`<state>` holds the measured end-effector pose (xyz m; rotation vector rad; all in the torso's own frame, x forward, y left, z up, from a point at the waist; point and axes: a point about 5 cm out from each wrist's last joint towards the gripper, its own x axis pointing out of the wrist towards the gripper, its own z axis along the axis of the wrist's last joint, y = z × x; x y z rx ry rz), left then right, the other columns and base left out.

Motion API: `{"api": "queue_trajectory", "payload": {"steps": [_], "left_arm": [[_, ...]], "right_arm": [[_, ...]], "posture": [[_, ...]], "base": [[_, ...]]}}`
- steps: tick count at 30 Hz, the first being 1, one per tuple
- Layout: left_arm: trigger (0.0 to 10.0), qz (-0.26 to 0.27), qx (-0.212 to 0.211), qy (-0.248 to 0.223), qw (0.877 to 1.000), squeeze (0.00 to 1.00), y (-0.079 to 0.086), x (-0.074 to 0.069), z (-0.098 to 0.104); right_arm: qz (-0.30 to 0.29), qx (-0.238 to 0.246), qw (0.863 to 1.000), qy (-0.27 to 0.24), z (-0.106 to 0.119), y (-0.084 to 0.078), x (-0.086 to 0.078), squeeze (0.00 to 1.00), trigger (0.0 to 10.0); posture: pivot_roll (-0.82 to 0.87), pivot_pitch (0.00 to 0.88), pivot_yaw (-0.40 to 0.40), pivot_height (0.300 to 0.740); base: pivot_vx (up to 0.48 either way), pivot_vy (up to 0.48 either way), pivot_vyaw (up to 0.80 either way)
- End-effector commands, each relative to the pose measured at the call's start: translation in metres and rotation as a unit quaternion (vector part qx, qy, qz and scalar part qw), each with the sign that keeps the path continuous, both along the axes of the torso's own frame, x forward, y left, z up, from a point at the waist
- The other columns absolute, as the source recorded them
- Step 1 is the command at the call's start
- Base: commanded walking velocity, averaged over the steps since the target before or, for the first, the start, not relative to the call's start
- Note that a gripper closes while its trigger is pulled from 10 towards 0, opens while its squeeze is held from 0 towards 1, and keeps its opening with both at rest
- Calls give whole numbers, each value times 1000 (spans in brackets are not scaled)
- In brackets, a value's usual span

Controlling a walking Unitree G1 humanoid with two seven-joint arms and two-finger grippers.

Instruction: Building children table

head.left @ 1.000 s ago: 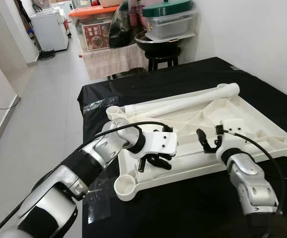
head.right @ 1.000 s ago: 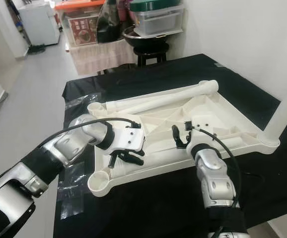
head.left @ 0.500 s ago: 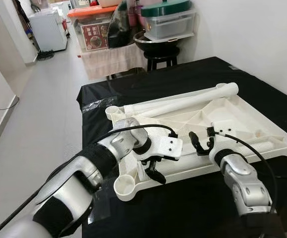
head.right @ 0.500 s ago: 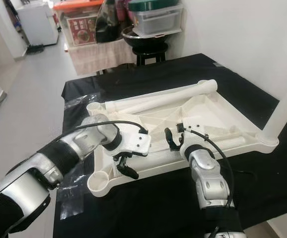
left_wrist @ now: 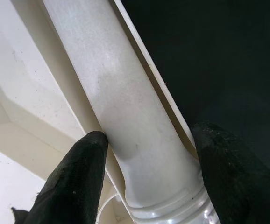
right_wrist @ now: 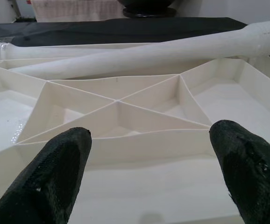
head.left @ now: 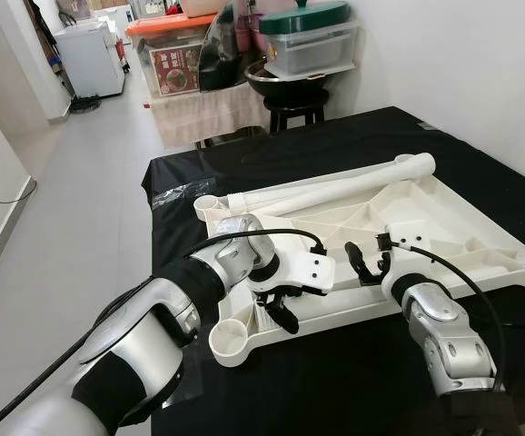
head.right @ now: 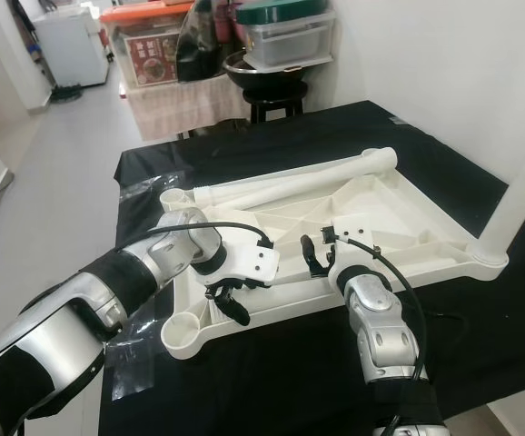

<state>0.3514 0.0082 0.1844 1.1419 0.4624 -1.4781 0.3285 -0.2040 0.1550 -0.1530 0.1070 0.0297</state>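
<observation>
With the white tabletop (head.left: 444,213) lying upside down on the black-covered table (head.left: 335,136), ribs up, the step in hand looks like picking up a leg for fitting. One leg already stands in the tabletop's near right corner socket (head.right: 517,204). Two loose legs (head.left: 335,191) lie along the tabletop's far edge. A third leg (left_wrist: 125,116) lies along the tabletop's near edge, its ribbed end toward the empty near-left corner socket (head.left: 229,341). The left gripper (head.left: 281,309) is down over this near leg; the left wrist view shows its fingers (left_wrist: 79,172) spread to either side of the tube, one touching it, not clamped. The head views hide that contact behind the wrist housing. The right gripper (head.left: 364,263) hovers above the tabletop's middle ribs, fingers wide apart and holding nothing; its wrist view shows the crossing ribs (right_wrist: 118,100) and the far legs beyond. Next move, by judgement: close the left fingers on the leg, lift, stand it upright and seat the ribbed end in the near-left socket.
</observation>
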Motion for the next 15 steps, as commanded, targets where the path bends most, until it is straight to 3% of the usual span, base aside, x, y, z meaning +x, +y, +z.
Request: {"api": "queue_trajectory", "payload": {"steps": [1, 6, 8, 10, 11, 12, 13, 15], "left_arm": [[0, 10, 36, 3, 999, 0, 8, 1, -11], [0, 21, 18, -10, 1000, 0, 6, 5, -6], [0, 42, -33, -35, 998, 0, 5, 12, 12], [0, 50, -53, -43, 996, 0, 5, 15, 19], [0, 49, -104, -59, 992, 0, 10, 17, 34], [0, 49, -104, -59, 992, 0, 10, 17, 34], [0, 40, -144, -76, 986, 0, 16, 18, 48], [0, 40, -144, -76, 986, 0, 16, 18, 48]], "right_arm": [[2, -2, 1000, 10, -4, 5, 0, 0, 10000], [2, -2, 1000, 10, -4, 5, 0, 0, 10000], [3, -1, 1000, 10, -4, 6, 0, 0, 10000], [3, -1, 1000, 10, -4, 6, 0, 0, 10000], [4, -1, 1000, 10, -5, 7, 0, 0, 10000], [4, -1, 1000, 10, -5, 7, 0, 0, 10000], [4, 0, 1000, 10, -5, 7, -1, 0, 10000], [4, 0, 1000, 10, -5, 7, -1, 0, 10000]], "posture": [[-174, 29, 117, 740], [-177, 28, 114, 740], [-178, 29, 113, 740], [-178, 29, 113, 740], [-175, 31, 109, 740], [-175, 31, 109, 740], [-174, 31, 106, 740], [-174, 31, 106, 740]], "base": [[0, 0, 0], [0, 0, 0], [0, 0, 0], [0, 0, 0], [0, 0, 0], [0, 0, 0], [0, 0, 0], [0, 0, 0]]}}
